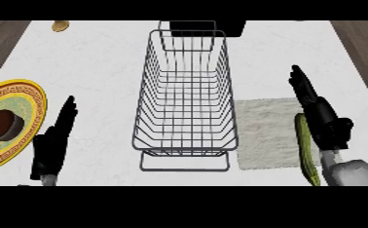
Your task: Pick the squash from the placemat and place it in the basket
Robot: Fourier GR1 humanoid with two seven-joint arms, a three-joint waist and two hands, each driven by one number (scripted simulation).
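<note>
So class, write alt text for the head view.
A wire basket stands mid-counter, with a green squash on a grey placemat to its right, beside the open right hand. The open left hand rests near a yellow plate.

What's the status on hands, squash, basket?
Both hands open: left hand, right hand. Squash on placemat, ungrasped, beside right hand. Basket holds nothing; nothing blocking.

1 basket (185, 95), 1 placemat (266, 134), 1 squash (307, 149), 1 plate (27, 106), 2 hands (52, 146)
</note>
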